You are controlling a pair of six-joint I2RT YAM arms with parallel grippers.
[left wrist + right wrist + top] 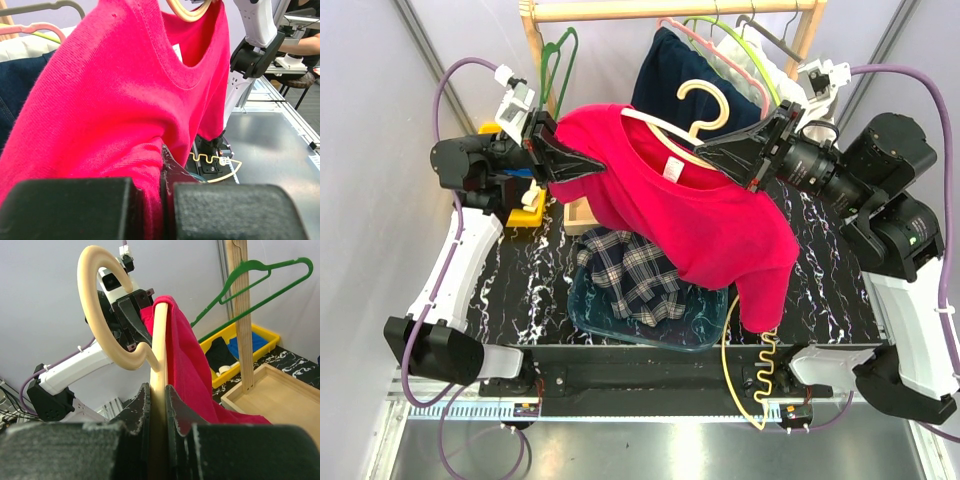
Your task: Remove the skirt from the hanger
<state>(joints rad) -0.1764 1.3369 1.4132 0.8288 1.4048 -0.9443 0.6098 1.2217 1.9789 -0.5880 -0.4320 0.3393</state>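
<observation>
The skirt is seen hanging in front of the wooden rack's rail. It is carried there by the cream hanger. Each is touched by a claw.

The red skirt is held up above the desk between the two arms, draped over a cream hanger whose hook rises from the skirt's neck opening.

The left claw is pressed shut on a fold of the skirt's fabric at the skirt's left side; in the left wrist view the red cloth is seen pinched between the black fingers.

The right claw is clamped on the cream hanger at the skirt's right shoulder, just below the hook, with the hanger's arm gripped edge-on between the fingers.

A plaid shirt is seen below the red skirt, lying in a clear tray on the desk. A green hanger is hung on the rail to the left of the skirt. Left of the skirt's lower part, a shallow wooden tray and a yellow bin are set on the desk.
</observation>
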